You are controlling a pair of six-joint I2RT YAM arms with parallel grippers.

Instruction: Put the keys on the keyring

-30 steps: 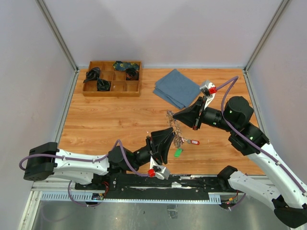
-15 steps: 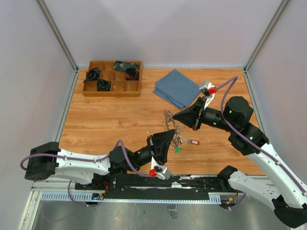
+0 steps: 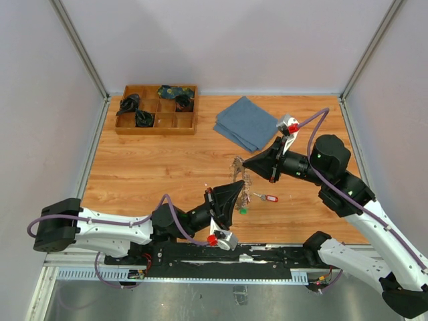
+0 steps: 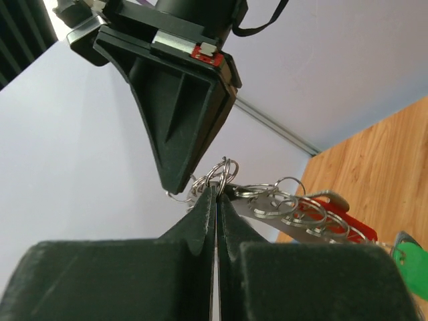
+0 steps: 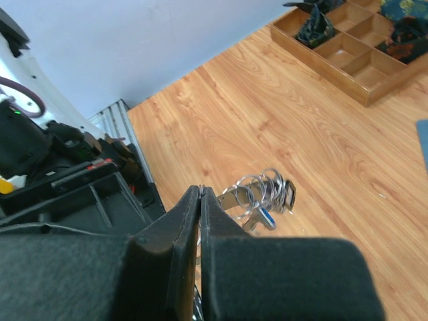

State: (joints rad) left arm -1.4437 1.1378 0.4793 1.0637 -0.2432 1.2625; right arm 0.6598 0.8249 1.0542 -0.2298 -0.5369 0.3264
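The keyring (image 3: 239, 172), a bunch of silver keys and small rings, hangs well above the table between my two grippers. My left gripper (image 3: 238, 185) is shut on a ring at its lower end, and the rings (image 4: 224, 171) stick out above the pinched tips (image 4: 217, 189). My right gripper (image 3: 245, 162) is shut on the upper end; a thin metal edge shows between its tips (image 5: 200, 190), with keys (image 5: 264, 194) dangling beyond. A red-tagged key (image 3: 269, 198) lies on the wood. A green tag (image 3: 244, 210) shows beside the left gripper.
A folded blue cloth (image 3: 247, 122) lies at the back middle. A wooden compartment tray (image 3: 157, 131) with dark items stands at the back left. Grey walls close in the table on three sides. The arms' base rail (image 3: 221, 257) runs along the near edge.
The left gripper has closed on the bunch's lower end. The bunch has drawn up shorter between the two grippers, and the green tag has shifted slightly left.
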